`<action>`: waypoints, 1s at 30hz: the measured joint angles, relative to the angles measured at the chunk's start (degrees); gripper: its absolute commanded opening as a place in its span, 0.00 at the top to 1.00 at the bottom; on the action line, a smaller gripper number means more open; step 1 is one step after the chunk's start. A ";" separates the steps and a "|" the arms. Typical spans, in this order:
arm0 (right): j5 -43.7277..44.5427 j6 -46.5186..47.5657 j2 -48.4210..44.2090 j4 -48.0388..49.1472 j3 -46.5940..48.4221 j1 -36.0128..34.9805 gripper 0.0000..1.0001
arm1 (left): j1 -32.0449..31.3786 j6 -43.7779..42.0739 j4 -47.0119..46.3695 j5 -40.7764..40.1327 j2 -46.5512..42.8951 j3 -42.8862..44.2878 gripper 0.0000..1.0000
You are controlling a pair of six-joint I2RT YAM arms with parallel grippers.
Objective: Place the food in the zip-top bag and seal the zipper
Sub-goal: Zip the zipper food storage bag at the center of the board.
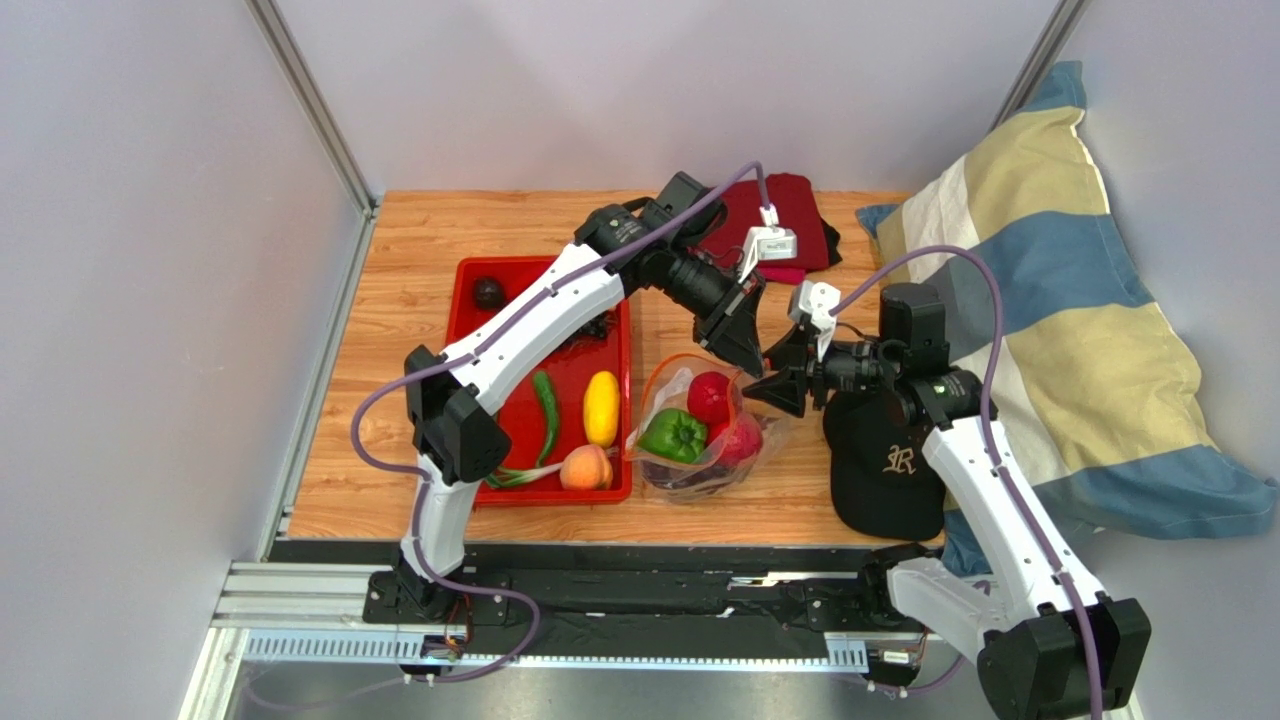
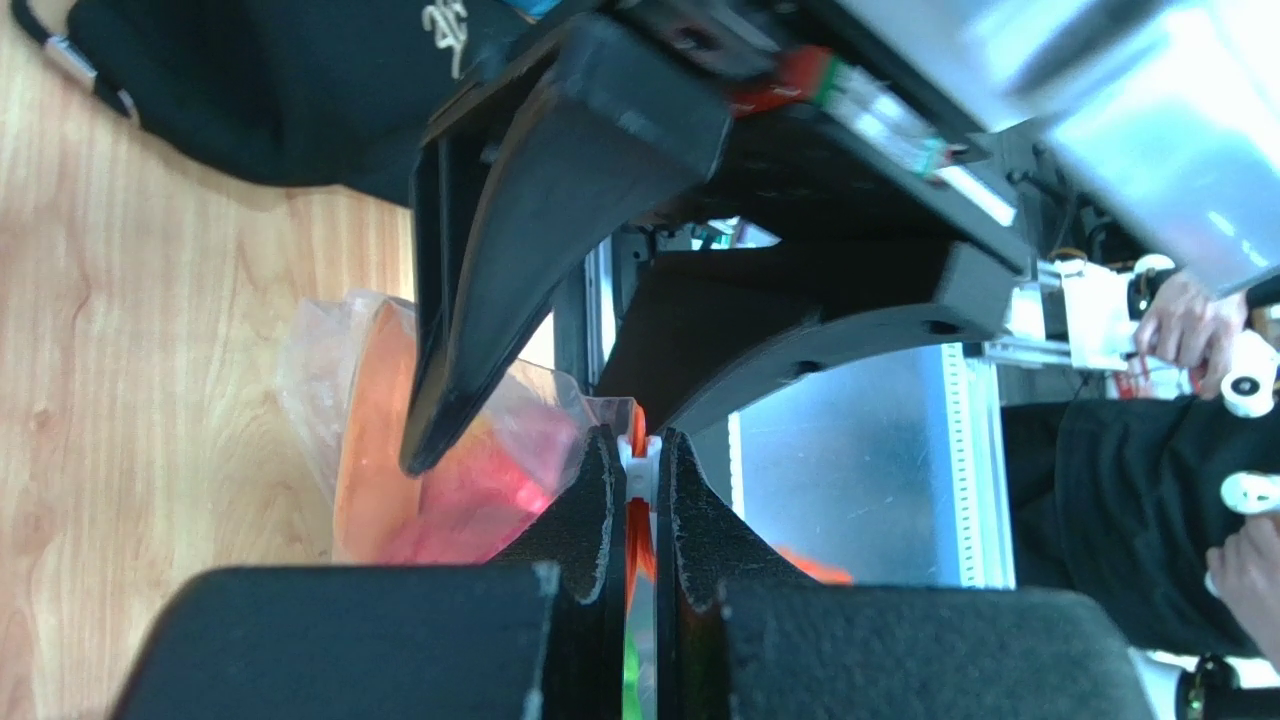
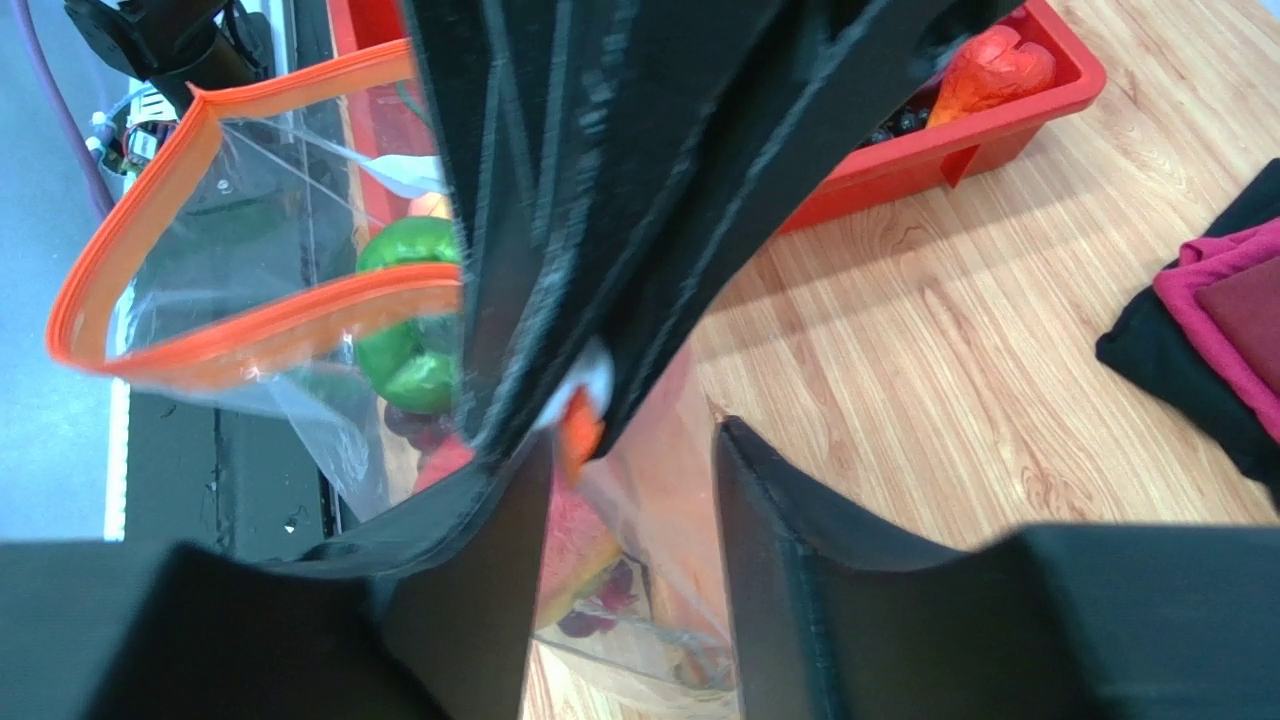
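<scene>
The clear zip-top bag (image 1: 694,450) lies on the table right of the red tray. Its mouth is open, and inside are a green pepper (image 1: 673,435), a red apple (image 1: 709,398) and purple grapes (image 3: 421,428). My left gripper (image 1: 747,342) is shut on the orange-red zipper (image 2: 639,525) at its white slider, at the bag's right corner. In the right wrist view the zipper (image 3: 256,338) runs as an open loop. My right gripper (image 3: 624,465) is open just right of that corner, with the bag's film between its fingers (image 3: 781,525).
The red tray (image 1: 519,498) holds a yellow lemon (image 1: 601,405), a green chili (image 1: 546,417), a peach (image 1: 586,470) and a dark fruit (image 1: 489,293). A black cap (image 1: 887,465) lies right of the bag. Dark red cloths (image 1: 781,225) lie at the back. A striped pillow (image 1: 1082,300) lies at the right.
</scene>
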State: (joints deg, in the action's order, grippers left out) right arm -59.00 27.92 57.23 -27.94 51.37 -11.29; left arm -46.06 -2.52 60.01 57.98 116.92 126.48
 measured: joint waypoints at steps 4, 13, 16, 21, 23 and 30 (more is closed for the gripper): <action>-0.57 0.28 -0.13 -0.22 0.00 -0.22 0.86 | -1.05 -0.76 0.61 -0.61 0.55 1.36 1.00; 1.05 1.14 -4.70 -2.89 -1.16 -0.26 1.00 | -1.18 -0.22 -2.25 -4.85 -0.11 -0.39 0.58; 1.49 1.53 -6.62 -3.61 -1.77 -0.26 1.00 | -1.22 -0.42 -5.92 -7.76 -3.96 -6.82 0.58; 1.51 1.73 -7.56 -4.44 -1.86 -0.26 1.00 | -1.22 -0.70 -9.62 -10.82 -8.55 -11.08 0.54; 1.49 1.73 -7.56 -4.46 -1.86 -0.26 1.00 | -1.22 -0.79 -10.88 -10.97 -9.27 -11.06 0.51; 1.44 1.73 -7.32 -4.44 -1.86 -0.26 1.00 | -1.57 -0.98 -12.83 -10.67 -9.55 -11.04 0.41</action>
State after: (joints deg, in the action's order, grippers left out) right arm -57.56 29.65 49.91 -32.38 49.52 -11.55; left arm -47.64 -3.51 47.18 47.31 107.37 115.44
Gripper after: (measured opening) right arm 0.007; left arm 0.575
